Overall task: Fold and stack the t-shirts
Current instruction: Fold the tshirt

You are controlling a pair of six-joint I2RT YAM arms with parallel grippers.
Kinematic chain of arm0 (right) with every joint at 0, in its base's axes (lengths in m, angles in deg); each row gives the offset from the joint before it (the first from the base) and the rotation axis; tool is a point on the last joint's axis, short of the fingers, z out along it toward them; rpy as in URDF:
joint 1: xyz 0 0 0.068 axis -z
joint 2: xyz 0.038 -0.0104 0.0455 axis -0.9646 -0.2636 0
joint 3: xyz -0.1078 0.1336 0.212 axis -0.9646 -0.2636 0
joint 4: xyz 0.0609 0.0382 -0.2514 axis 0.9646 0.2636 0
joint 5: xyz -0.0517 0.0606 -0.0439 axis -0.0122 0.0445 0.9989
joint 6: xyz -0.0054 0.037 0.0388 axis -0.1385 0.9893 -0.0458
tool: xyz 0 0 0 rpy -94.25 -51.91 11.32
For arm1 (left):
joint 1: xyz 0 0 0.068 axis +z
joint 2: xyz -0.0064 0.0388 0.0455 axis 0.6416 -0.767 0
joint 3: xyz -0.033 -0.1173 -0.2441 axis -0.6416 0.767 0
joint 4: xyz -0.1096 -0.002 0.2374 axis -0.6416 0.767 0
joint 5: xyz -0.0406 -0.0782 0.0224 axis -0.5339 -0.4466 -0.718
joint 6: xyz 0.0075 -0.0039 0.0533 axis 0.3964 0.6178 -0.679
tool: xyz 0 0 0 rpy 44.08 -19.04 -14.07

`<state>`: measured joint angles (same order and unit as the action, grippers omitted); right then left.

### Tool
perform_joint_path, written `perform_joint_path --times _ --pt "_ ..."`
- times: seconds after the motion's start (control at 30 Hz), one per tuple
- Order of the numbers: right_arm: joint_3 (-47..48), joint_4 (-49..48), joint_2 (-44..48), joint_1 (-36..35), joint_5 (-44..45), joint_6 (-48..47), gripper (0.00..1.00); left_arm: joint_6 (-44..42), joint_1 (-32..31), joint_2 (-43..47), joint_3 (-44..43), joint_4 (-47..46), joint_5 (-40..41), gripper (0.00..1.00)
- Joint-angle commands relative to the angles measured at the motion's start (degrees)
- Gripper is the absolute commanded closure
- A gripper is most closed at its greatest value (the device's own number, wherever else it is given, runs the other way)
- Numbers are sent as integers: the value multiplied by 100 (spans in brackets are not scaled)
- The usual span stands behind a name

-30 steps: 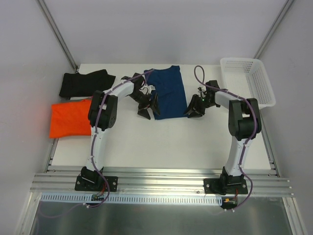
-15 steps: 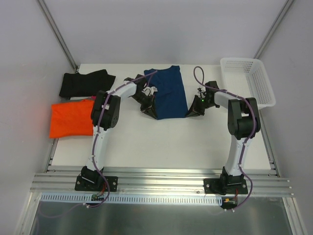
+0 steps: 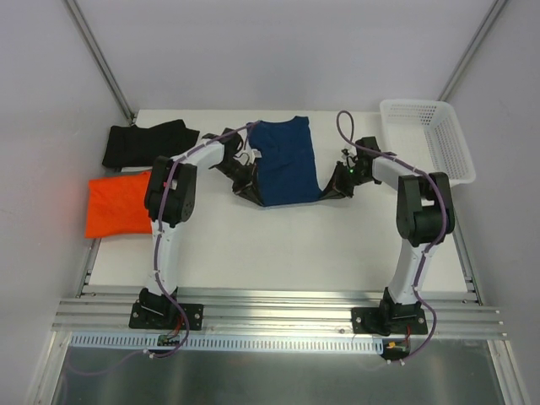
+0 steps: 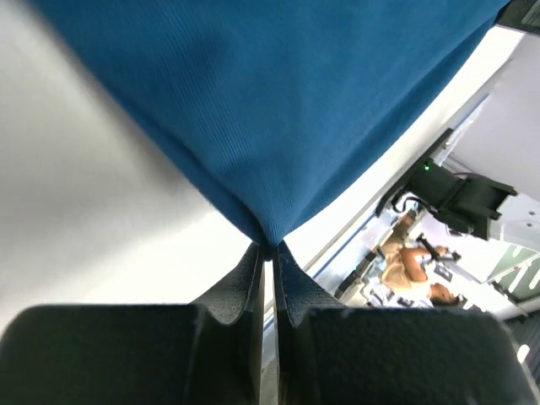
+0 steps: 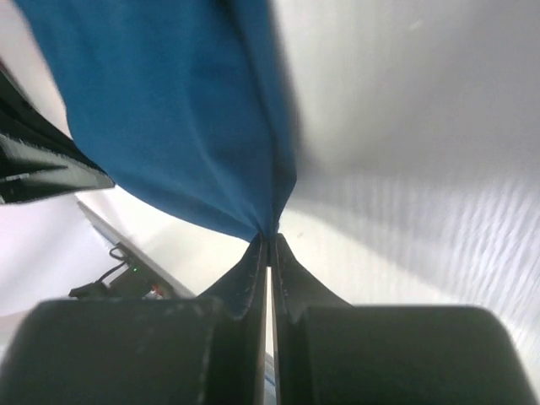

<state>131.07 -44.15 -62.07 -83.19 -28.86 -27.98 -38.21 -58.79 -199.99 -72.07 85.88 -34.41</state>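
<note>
Top external view: left gripper (image 3: 245, 189) and right gripper (image 3: 336, 190), open a second ago, have both closed tight, each pinching a near corner of the navy shirt (image 3: 287, 160), which lies flat mid-table toward the far edge. With both corners held, the fold can probably begin; orange shirt (image 3: 118, 205) and black shirt (image 3: 148, 142) lie at left

Both arms were the same build tbh: left arm (image 3: 163, 249) and right arm (image 3: 411, 253) had white tube links with chunky black joint housings, each bolted onto a black base plate (image 3: 166, 314). A purple cable (image 3: 339, 126) ran along each one. Left gripper (image 4: 268, 246) and right gripper (image 5: 268, 238) had matte black wedge-shaped fingers, and a tiny green light (image 3: 347, 168) glowed on the right wrist.
</note>
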Motion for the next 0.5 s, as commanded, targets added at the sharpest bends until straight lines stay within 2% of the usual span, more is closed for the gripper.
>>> perform_joint_path --times 0.0,0.23,0.47 --pt "-24 227 809 21 -207 114 99 -389 243 949 106 392 -29 100" --pt "-25 350 1372 -76 -462 114 100 -662 261 1521 106 586 147 100" --pt "431 131 1566 -348 -506 184 99 -846 226 1856 -367 682 455 100"
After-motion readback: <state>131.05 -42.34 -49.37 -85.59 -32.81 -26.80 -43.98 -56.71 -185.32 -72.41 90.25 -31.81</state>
